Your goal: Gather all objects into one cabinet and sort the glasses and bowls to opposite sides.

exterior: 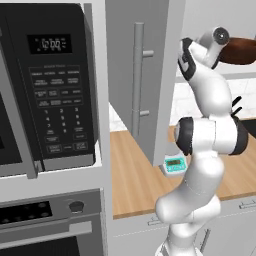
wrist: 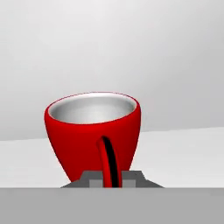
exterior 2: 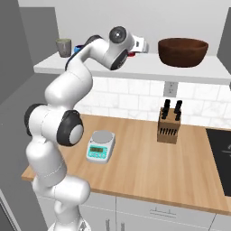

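The glossy red mug (wrist: 83, 135) stands upright on the white cabinet shelf (exterior 2: 149, 67), its handle turned toward me. My gripper (wrist: 111, 180) is shut on that thin handle, with a fingertip on each side. In the right base view the hand (exterior 2: 140, 45) reaches over the shelf and only a red sliver of the mug (exterior 2: 131, 54) shows behind the wrist. The wide dark brown bowl (exterior 2: 182, 52) sits on the same shelf to the right, apart from the hand. A bit of the blue vessel (exterior 2: 79, 47) peeks out behind the arm at the left.
A grey cup (exterior 2: 63, 47) stands at the shelf's left end. On the wooden counter below are a kitchen scale (exterior 2: 101, 146) and a knife block (exterior 2: 169, 124). The open cabinet door (exterior: 135, 75) hangs left of the arm, and beyond it a microwave (exterior: 50, 85).
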You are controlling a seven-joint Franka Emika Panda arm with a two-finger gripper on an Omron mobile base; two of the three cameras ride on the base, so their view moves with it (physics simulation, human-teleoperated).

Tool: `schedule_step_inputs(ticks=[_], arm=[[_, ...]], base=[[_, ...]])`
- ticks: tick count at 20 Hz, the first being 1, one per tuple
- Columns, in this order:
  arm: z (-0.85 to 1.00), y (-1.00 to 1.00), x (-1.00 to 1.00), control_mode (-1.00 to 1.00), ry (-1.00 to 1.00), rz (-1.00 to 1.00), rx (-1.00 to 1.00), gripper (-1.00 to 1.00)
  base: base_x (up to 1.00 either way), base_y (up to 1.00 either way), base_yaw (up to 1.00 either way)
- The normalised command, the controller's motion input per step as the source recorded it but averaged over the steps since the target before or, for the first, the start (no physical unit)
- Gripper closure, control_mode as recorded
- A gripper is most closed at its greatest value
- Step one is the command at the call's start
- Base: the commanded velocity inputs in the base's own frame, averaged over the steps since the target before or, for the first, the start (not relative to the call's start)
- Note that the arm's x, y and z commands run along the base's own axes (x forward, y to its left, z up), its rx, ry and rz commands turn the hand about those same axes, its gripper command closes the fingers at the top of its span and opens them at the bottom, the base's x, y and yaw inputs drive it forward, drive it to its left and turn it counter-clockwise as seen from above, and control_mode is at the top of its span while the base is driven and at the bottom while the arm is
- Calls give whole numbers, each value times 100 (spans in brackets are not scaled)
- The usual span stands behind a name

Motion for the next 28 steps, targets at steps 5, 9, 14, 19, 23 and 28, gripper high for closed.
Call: schedule_step_inputs(ticks=[5, 9, 14, 19, 23, 28], arm=[[0, 49, -9, -100, -47, 39, 0, 100], [0, 12, -18, -100, -44, 39, 0, 100], [35, 0, -10, -100, -29, 30, 0, 100], [87, 1, -1, -100, -9, 8, 0, 100], [57, 1, -19, -100, 1, 0, 0, 100], [2, 1, -30, -100, 6, 0, -3, 100]], base=[[0, 0, 0], [0, 0, 0], [0, 0, 0], [0, 0, 0], [0, 0, 0], [0, 0, 0]])
